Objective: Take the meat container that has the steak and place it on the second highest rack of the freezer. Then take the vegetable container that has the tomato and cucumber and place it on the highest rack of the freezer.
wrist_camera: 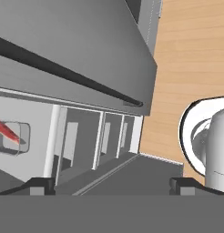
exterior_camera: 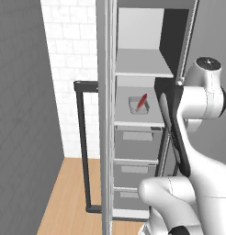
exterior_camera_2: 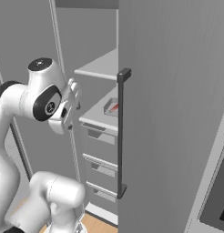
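Note:
The freezer (exterior_camera: 147, 27) stands open. On its second highest rack (exterior_camera: 126, 114) sits the grey meat container (exterior_camera: 138, 105) with the red steak (exterior_camera: 142, 101) leaning in it. Both also show in the right base view, container (exterior_camera_2: 110, 108) and steak (exterior_camera_2: 114, 108), and at the left of the hand view, container (wrist_camera: 16, 139) and steak (wrist_camera: 7, 131). The highest rack (exterior_camera: 142, 69) is bare. My gripper (wrist_camera: 111, 184) is open and holds nothing. It hangs outside the freezer, in front of the shelves and apart from the container. The vegetable container, tomato and cucumber are out of view.
The open freezer door (exterior_camera_2: 173, 113) with its dark bar handle (exterior_camera_2: 120, 132) stands close on the right. Grey drawers (exterior_camera: 135, 137) stack below the racks. A wooden floor (exterior_camera: 69, 197) lies beneath, and a grey wall (exterior_camera: 23, 114) rises at the left.

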You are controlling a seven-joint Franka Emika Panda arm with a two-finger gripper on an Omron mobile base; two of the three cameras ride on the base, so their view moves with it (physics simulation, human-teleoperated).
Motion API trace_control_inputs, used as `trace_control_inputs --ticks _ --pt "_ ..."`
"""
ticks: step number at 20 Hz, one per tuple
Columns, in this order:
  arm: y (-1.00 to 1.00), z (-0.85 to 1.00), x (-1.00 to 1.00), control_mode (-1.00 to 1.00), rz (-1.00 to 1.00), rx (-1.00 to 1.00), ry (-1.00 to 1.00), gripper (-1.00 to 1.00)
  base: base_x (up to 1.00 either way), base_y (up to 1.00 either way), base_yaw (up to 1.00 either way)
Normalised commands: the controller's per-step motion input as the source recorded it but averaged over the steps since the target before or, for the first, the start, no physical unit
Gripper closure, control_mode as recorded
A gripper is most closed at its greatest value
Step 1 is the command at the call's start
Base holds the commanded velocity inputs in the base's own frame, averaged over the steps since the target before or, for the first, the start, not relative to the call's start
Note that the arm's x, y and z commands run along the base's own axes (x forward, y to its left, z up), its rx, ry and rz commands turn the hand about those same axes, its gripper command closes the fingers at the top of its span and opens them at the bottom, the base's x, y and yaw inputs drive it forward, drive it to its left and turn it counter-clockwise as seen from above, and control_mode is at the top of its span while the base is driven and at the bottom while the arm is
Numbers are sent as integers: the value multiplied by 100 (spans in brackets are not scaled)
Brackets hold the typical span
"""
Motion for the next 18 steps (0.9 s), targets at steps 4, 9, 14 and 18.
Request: trace_control_inputs --ticks 4,9,14,18 --pt "0 46 -54 -100 0 1 0 -100 0 0 0" --pt "-3 0 -33 -100 -1 0 0 -100 0 0 0" --pt "1 -2 -29 -100 -11 0 -1 -100 0 0 0" --pt "1 0 -19 -100 -10 0 -2 -100 0 0 0"
